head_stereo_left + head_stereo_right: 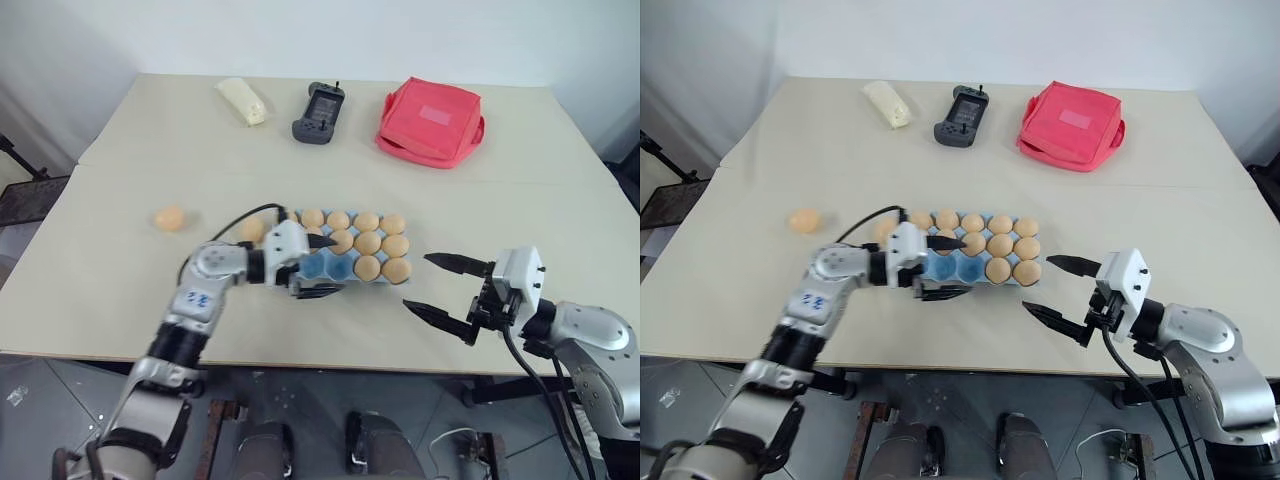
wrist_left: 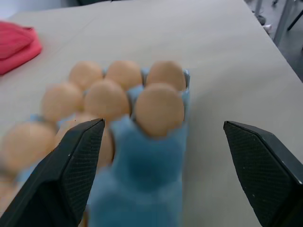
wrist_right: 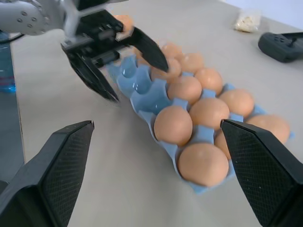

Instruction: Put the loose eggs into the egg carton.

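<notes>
Hovering with jaws wide and empty, the left tool (image 1: 322,266) is seen over the egg carton (image 1: 322,266)'s empty cups. Two loose eggs lie on the surface at nine o'clock, to be fetched next. Right tool (image 1: 440,288) wide, idle.

egg carton (image 1: 322,266): blue, mostly filled | loose eggs (image 1: 169,218): tan, on table, left of carton

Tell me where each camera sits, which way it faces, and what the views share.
Head views: up on the head, looking forward and down at the table; both arms show.
Left wrist view: along the open left pincer at the egg carton.
Right wrist view: along the open right pincer toward the carton and the left pincer.
Shared: the egg carton with its eggs.
</notes>
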Robot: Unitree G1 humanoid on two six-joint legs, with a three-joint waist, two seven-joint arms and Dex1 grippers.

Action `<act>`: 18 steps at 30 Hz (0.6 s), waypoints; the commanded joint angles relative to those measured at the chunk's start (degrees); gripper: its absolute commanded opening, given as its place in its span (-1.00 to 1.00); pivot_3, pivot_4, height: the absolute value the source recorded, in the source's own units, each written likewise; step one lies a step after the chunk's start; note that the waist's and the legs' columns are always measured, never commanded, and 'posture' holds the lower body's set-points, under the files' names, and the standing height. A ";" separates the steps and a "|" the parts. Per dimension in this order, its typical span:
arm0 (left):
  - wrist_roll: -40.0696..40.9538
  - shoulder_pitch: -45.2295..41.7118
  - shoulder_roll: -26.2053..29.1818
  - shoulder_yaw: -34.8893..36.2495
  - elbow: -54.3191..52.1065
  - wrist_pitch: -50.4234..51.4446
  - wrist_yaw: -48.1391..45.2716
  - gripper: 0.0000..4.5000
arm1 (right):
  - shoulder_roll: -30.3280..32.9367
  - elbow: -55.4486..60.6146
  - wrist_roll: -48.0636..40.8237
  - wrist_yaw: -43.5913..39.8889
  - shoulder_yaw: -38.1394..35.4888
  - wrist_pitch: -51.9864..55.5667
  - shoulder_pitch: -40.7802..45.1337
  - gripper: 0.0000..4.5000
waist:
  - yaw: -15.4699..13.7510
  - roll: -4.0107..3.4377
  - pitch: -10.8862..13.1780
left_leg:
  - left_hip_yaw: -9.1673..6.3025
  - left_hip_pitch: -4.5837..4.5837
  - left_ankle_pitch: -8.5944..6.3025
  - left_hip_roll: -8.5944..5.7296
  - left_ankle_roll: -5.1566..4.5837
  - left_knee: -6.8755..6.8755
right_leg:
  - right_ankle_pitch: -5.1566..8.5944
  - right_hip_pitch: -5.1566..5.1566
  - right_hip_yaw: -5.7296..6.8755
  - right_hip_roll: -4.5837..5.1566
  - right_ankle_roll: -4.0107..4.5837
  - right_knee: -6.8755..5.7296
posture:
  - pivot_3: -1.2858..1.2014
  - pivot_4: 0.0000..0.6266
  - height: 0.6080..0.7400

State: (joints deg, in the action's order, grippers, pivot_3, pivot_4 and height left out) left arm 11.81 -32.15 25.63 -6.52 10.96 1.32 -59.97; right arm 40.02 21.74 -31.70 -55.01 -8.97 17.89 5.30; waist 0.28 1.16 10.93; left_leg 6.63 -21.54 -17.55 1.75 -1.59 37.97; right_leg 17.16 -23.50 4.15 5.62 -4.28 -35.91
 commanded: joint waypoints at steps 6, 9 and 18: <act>8.71 16.15 8.93 15.93 -15.18 -2.67 1.16 0.91 | -0.32 -2.78 -1.40 -4.70 3.22 -0.38 5.93 1.00 | -0.06 0.00 0.00 | -0.06 -0.02 -0.04 -0.02 0.01 -0.06 | 0.00 0.00 0.01 0.15 0.01 0.13 | 0.03 -0.52 1.00; 12.36 23.03 11.39 21.18 -18.57 0.39 1.53 0.96 | -0.59 -3.61 -1.40 -5.48 3.98 -0.41 6.92 1.00 | -0.10 -0.01 0.00 | -0.07 -0.02 -0.06 -0.02 0.03 -0.20 | 0.00 0.01 0.02 0.17 0.01 0.28 | 0.03 -0.52 1.00; 13.12 37.53 12.88 33.92 -9.40 -2.65 4.62 0.96 | -1.03 -5.45 -1.02 -7.35 5.66 -0.69 9.09 1.00 | -0.15 -0.02 0.00 | -0.06 0.01 -0.03 -0.04 0.08 -0.65 | 0.08 -0.15 0.09 0.19 0.15 0.40 | 0.03 -0.52 1.00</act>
State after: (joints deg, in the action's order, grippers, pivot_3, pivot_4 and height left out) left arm 24.30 5.41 38.31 26.12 2.40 0.22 -55.54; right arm 39.13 15.36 -32.05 -61.80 -2.67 17.83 13.34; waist 0.14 1.14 10.93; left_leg 6.55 -21.52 -17.61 1.71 -1.45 37.32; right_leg 17.24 -23.65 4.26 5.83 -4.13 -35.50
